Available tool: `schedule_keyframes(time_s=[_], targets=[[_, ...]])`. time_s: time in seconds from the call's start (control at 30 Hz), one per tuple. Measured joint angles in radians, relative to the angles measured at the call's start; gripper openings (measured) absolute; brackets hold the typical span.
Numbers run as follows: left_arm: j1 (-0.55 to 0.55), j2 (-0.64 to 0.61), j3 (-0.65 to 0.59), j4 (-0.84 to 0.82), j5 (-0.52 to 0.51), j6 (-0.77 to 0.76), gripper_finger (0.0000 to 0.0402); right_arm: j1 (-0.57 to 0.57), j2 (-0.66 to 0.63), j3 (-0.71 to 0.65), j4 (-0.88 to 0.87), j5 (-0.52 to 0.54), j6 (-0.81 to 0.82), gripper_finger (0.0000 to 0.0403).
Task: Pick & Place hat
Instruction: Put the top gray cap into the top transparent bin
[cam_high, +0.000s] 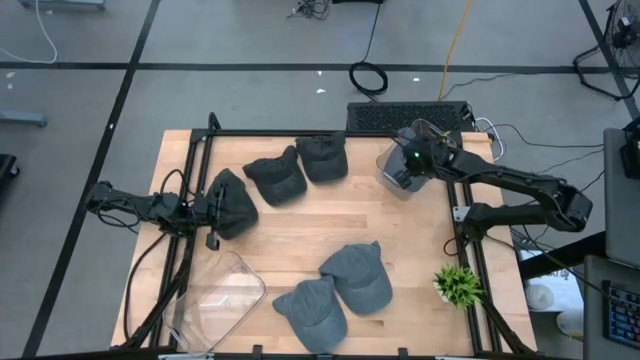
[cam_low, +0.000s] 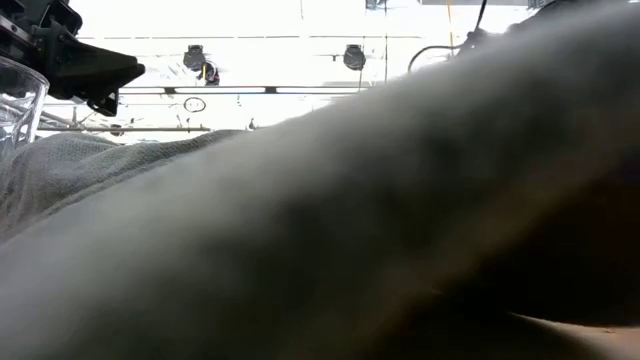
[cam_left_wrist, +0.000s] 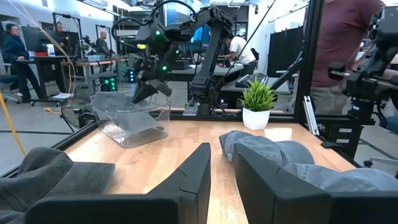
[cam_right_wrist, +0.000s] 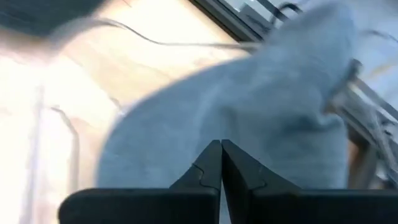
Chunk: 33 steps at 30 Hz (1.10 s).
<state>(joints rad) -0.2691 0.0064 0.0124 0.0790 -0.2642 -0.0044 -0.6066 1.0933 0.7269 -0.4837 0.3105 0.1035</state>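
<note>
Several hats lie on the wooden table. Three dark ones lie toward the far left (cam_high: 275, 178), (cam_high: 322, 155), (cam_high: 232, 200). Two grey ones lie near the front (cam_high: 360, 275), (cam_high: 312, 310). My right gripper (cam_right_wrist: 221, 149) is shut and points down over a clear container (cam_high: 398, 178) at the far right. A light grey hat (cam_right_wrist: 249, 106) lies right below it. My left gripper (cam_left_wrist: 222, 171) is raised at the table's left, a little open and empty, beside the dark hat (cam_left_wrist: 43, 174).
A second clear container (cam_high: 215, 295) stands at the near left. A small potted plant (cam_high: 458, 285) stands at the near right. A black frame (cam_high: 190, 150) borders the table. A grey hat (cam_low: 350, 220) fills the low view. People stand beyond the table (cam_left_wrist: 348, 43).
</note>
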Motion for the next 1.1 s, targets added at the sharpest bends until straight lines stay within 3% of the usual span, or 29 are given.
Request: schedule_keyframes(time_s=[0.27,0.67,0.83,1.1], targets=[[0.0,0.0,0.0,0.0,0.0,0.0,0.0076,-0.003,0.035,0.0,0.079,-0.076,-0.016,0.0],[0.0,0.0,0.0,0.0,0.0,0.0,0.0076,-0.052,0.272,0.006,0.103,-0.085,-0.024,0.0],[0.0,0.0,0.0,0.0,0.0,0.0,0.0076,-0.044,0.238,0.002,0.119,-0.081,-0.034,0.0],[0.0,0.0,0.0,0.0,0.0,0.0,0.0076,-0.039,0.078,0.083,0.003,-0.069,-0.027,0.0]])
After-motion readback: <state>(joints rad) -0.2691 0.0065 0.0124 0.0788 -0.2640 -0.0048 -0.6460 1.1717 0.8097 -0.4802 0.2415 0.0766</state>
